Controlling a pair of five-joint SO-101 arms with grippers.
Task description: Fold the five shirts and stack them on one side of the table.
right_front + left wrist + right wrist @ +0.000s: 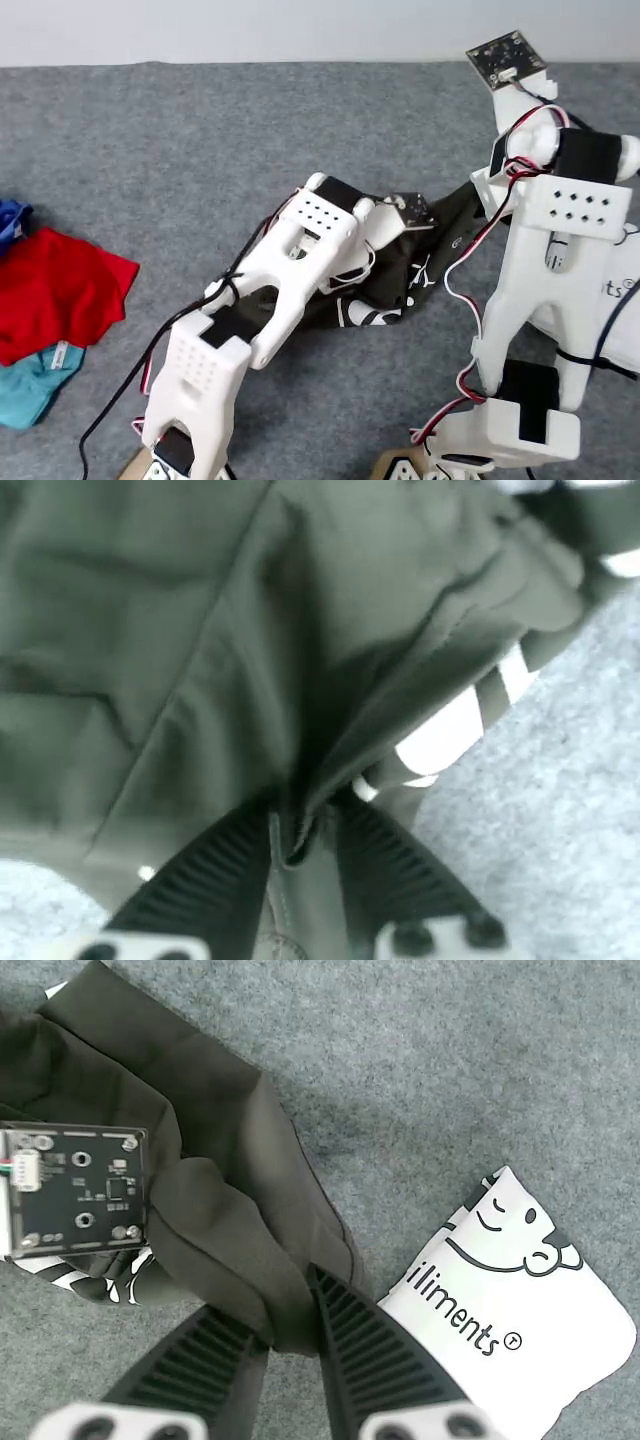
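Across the grey table (pixel 200 140), centre of the high view, a black shirt (pixel 430 245) lies bunched; soft, light and limp, it likely handles best by its edges. Left arm (pixel 290 250) and right arm (pixel 550 250) bend over it, left gripper (pixel 300 815) and right gripper (pixel 285 1308) each clamped on a fold

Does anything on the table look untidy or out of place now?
Yes. The black shirt lies bunched in the middle, pinched by the left gripper and the right gripper. Farther off, the red shirt lies crooked over a teal shirt, both rumpled.
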